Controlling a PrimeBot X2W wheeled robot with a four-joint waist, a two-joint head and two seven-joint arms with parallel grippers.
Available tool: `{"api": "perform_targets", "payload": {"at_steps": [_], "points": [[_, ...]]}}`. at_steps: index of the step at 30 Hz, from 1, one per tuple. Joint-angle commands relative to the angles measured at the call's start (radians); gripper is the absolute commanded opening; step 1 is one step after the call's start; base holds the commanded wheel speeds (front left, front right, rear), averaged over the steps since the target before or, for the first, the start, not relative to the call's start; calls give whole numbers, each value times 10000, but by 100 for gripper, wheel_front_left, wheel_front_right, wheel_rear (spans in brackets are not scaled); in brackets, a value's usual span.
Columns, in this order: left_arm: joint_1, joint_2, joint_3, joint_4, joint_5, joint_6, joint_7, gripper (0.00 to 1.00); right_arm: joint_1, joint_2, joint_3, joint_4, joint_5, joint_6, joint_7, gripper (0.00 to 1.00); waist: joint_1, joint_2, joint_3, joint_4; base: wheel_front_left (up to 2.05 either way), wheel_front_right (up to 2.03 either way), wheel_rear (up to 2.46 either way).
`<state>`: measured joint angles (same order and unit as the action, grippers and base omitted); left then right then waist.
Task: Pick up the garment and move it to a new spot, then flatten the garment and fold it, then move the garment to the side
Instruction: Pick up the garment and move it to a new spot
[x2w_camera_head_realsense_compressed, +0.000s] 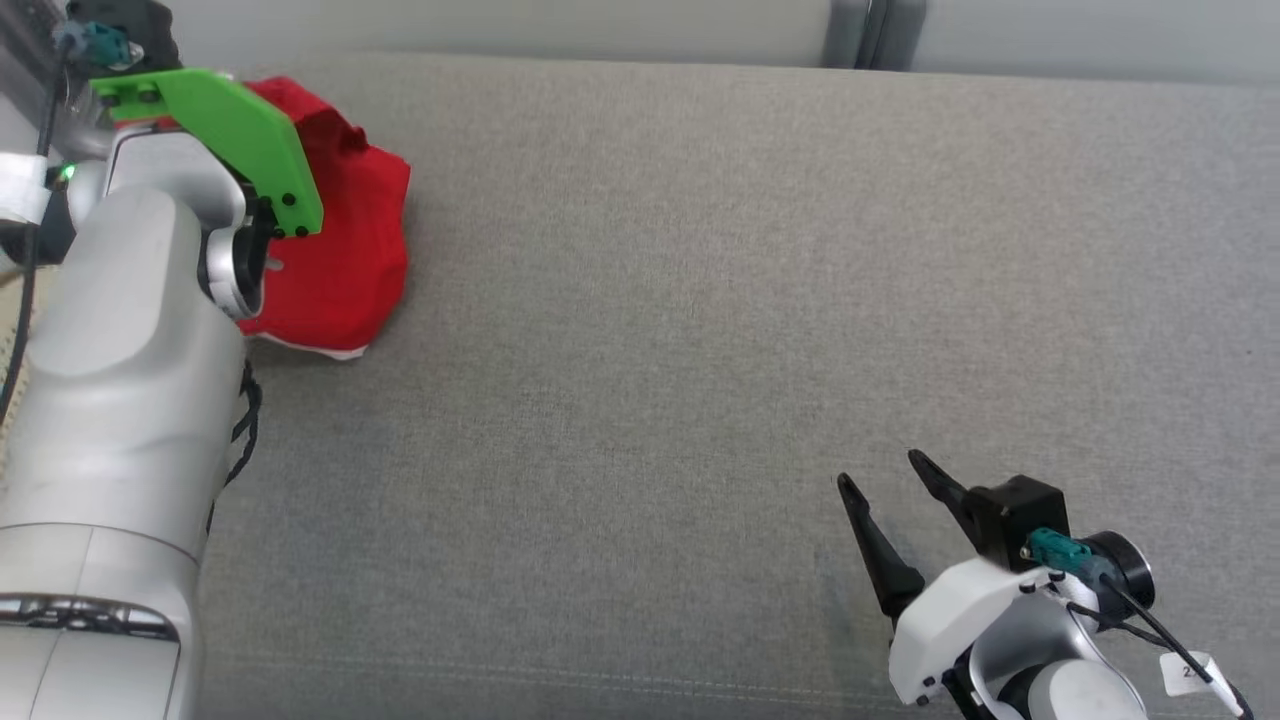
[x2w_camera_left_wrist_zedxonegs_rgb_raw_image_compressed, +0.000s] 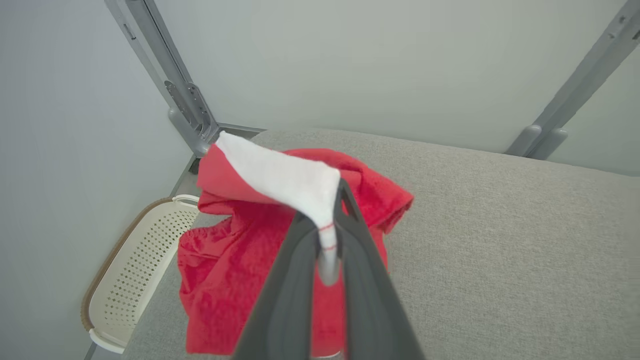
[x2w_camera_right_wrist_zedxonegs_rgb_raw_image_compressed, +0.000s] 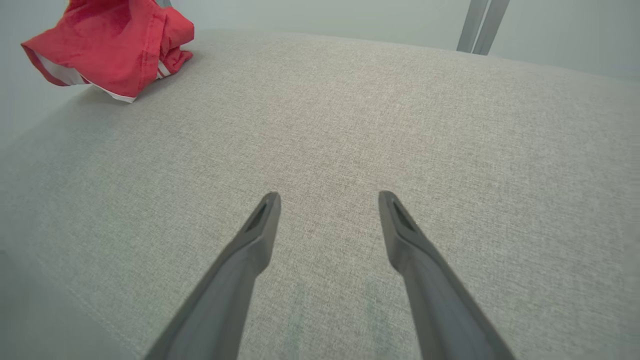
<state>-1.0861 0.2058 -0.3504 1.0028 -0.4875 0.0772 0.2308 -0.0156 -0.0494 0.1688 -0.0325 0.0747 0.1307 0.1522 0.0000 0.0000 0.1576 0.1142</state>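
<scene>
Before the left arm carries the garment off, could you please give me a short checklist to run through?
1. Left gripper shut on the garment: ok, its fingers pinch the white band.
2. Grip secure enough to lift: cannot tell; only a narrow bit of band sits between them.
3. Right gripper out of the way: ok, open and well apart from the garment.
4. New spot free: ok, the grey fabric surface is bare in the middle.
5. Garment flat: not ok, it is bunched up.
</scene>
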Motion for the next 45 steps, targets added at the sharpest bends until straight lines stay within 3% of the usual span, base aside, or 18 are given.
{"api": "perform_targets", "payload": {"at_steps": [1, 10, 23, 26, 33, 37, 45], "points": [[-123, -63, -50, -63, 96, -89, -93, 0, 169, -21, -37, 45, 94, 1, -52, 100, 0, 0, -944, -505, 0, 0, 0], [-537, -839, -203, -568, -11, -309, -1384, 0, 592, -21, 25, 33, 211, 1, 68, 100, 0, 0, -1865, -1873, 0, 0, 0], [-1258, -1526, -559, -1319, -663, -1032, -2887, 0, 603, -21, 248, 169, 256, 1, 14, 100, 0, 0, -1816, -3839, 0, 0, 0], [-1372, -1529, -811, -1731, -1256, -1242, -3157, 0, 537, -21, 259, 194, 250, 1, -26, 100, 0, 0, -1724, -4087, 0, 0, 0], [-734, -1509, -1687, -1936, -2505, -952, -3483, 0, 357, -18, 82, 185, 299, 1, -147, 100, 0, 0, -1386, -4162, 0, 0, 0], [-321, -1504, -1826, -1423, -2463, -795, -3753, 0, 317, -16, 12, 207, 356, 1, -170, 100, 0, 0, -1217, -4002, 0, 0, 0], [677, -952, -1982, 116, -2043, -391, -4635, 0, 98, -19, -30, 208, 405, 1, -248, 100, 0, 0, -817, -3545, 0, 0, 0]]}}
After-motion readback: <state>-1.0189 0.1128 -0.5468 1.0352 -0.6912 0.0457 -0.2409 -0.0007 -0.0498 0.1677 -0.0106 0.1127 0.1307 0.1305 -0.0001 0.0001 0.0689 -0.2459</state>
